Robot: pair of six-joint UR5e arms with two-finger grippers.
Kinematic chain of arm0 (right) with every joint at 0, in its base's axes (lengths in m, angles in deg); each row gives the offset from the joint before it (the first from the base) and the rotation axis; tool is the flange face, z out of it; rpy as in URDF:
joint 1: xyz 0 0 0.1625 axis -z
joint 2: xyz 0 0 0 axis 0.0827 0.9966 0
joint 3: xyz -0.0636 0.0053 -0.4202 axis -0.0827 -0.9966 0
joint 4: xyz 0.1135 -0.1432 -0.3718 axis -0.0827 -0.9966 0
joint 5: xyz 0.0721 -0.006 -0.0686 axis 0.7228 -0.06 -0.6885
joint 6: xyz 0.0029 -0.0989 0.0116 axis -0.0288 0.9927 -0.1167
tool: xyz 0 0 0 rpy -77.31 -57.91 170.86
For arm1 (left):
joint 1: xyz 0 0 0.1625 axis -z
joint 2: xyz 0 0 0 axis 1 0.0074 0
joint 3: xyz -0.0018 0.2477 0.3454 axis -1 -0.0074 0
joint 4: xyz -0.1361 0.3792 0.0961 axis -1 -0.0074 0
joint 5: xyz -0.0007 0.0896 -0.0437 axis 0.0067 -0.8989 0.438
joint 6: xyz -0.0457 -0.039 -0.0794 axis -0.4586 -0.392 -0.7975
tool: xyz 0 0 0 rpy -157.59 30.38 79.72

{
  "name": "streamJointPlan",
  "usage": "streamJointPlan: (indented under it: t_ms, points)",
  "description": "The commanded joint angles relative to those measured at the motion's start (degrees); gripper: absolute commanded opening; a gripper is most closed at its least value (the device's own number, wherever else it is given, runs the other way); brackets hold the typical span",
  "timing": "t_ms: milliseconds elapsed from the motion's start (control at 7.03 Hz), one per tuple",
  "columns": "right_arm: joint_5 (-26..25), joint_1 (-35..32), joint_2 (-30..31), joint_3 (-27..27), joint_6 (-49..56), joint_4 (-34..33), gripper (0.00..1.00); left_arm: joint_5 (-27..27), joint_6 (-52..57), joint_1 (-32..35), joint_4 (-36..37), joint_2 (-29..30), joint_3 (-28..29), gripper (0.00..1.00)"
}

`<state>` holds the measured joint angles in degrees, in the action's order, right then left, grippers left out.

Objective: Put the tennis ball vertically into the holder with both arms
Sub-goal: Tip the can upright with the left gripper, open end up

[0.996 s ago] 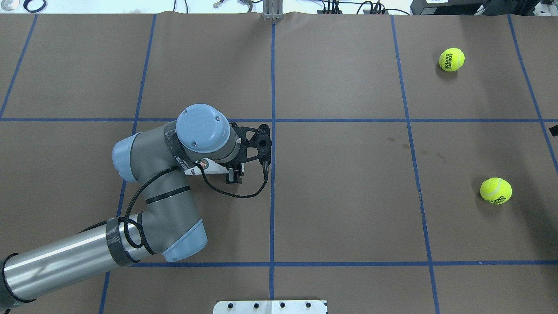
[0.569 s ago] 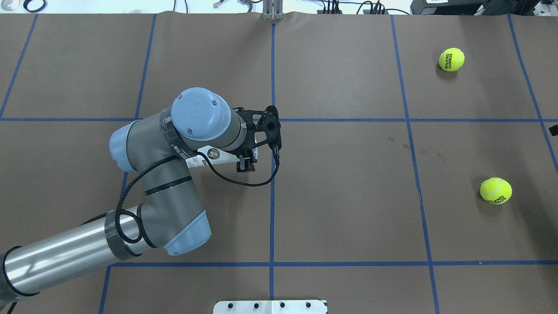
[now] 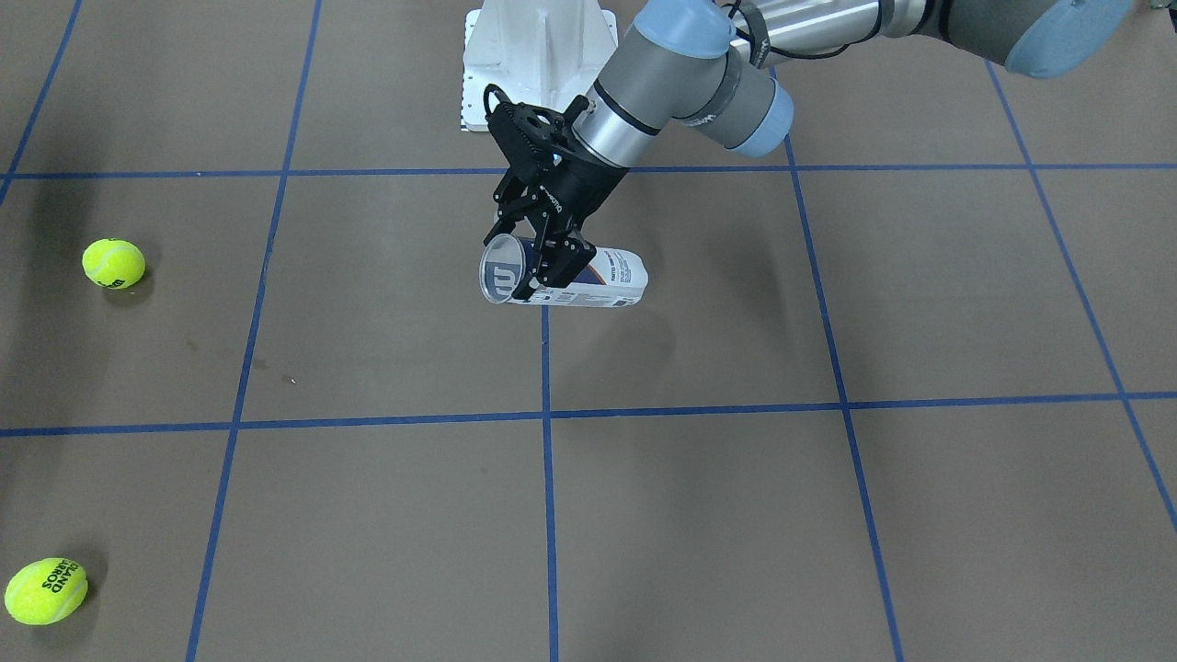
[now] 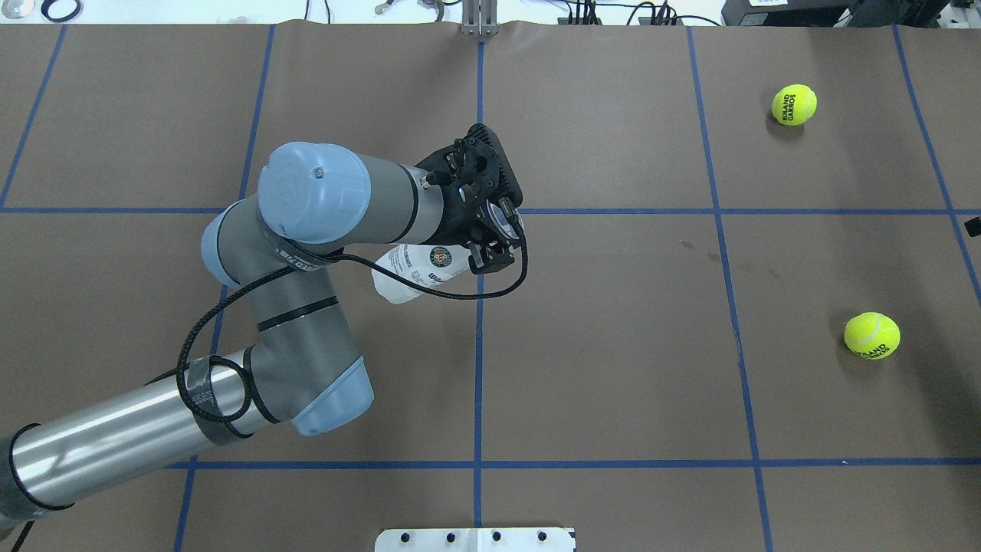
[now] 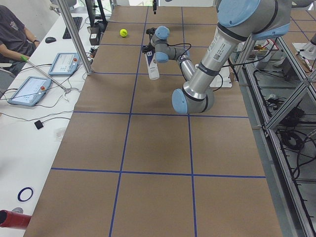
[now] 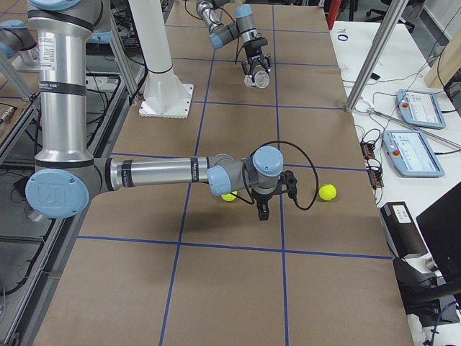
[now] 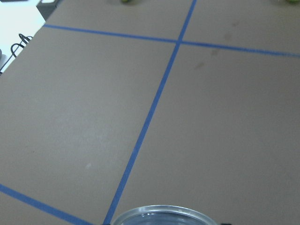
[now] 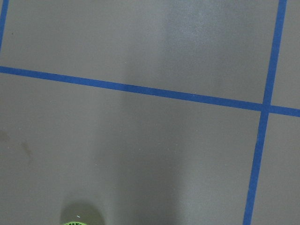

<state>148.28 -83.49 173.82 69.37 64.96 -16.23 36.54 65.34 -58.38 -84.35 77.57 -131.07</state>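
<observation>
I count two balls, the far tennis ball [image 4: 794, 104] and the near tennis ball [image 4: 871, 335] — one holder [image 3: 607, 276] — my two arms, left arm [image 4: 337, 201] and right arm [image 6: 158, 171], and one white pedestal [image 3: 538, 55].

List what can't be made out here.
The right gripper: small at exterior left view's top edge; open or shut unclear there.
The holder: left wrist view cuts all but its rim; overhead, the left gripper partly hides its rim end.
One tennis ball: cut by right wrist view's bottom edge.
</observation>
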Motion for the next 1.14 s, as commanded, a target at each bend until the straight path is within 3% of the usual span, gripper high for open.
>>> streamJointPlan:
  t_ms: [0,142,569,711,996]
  points:
    - [-0.16,0.0,-0.09,0.88,0.01,0.09,0.99,-4.56,-8.57,-0.17,-12.72,-0.17,2.12,0.42]
    - [-0.16,0.0,-0.09,1.32,0.18,0.27,0.99,-6.84,-10.43,-0.17,-18.51,-0.35,3.35,0.38]
    - [-0.25,1.13,0.09,1.67,-0.43,7.29,0.99,-11.7,-11.41,-0.26,-37.06,-0.61,9.68,0.4]
    - [-0.16,2.27,0.0,1.85,-4.18,8.6,0.99,-11.78,-11.41,-0.34,-43.73,-0.61,12.91,0.4]
    - [-0.51,5.87,0.7,1.59,-13.75,18.5,0.99,-16.68,-11.41,-2.61,-55.7,-0.53,18.55,0.43]
